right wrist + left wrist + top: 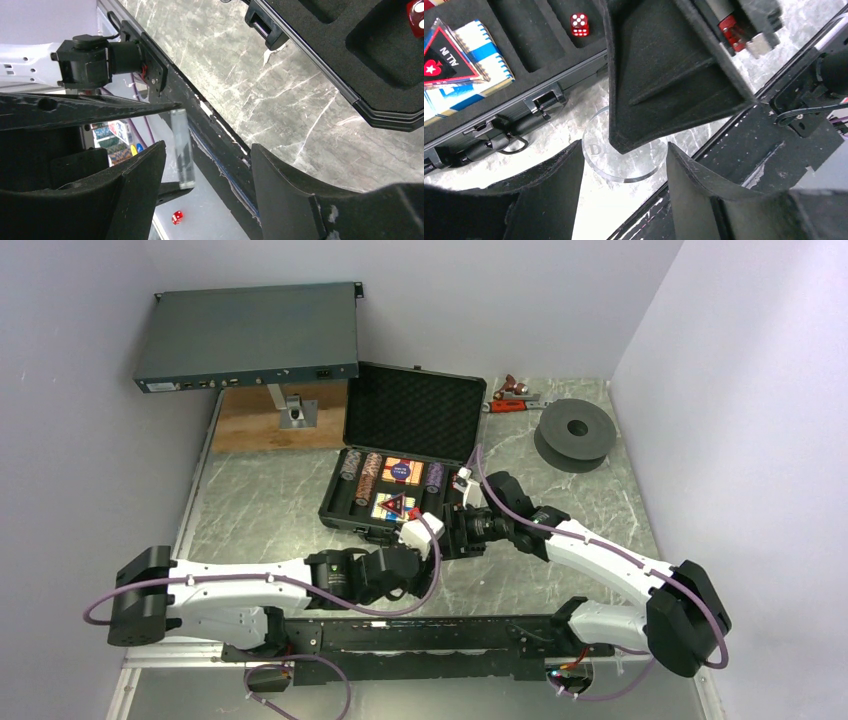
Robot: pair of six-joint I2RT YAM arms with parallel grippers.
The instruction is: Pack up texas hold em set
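The black case (337,508) lies open mid-table with its foam lid (415,412) up. It holds striped chips (357,474), a card deck (403,471) and the triangular black-red marker (394,506). In the left wrist view the marker (446,57) lies on a deck (486,75), and a red die (579,24) sits in a foam slot. My left gripper (624,172) is shut across the rim of a clear round button marked "D" (599,152), just in front of the case. My right gripper (207,165) is open, with a finger on either side of the button (181,145).
A grey-blue rack unit (250,335) stands on a wood board (265,425) at the back left. A black spool (573,433) and a red tool (510,398) lie at the back right. A black rail (420,635) runs along the near edge. A loose red die (177,217) lies below it.
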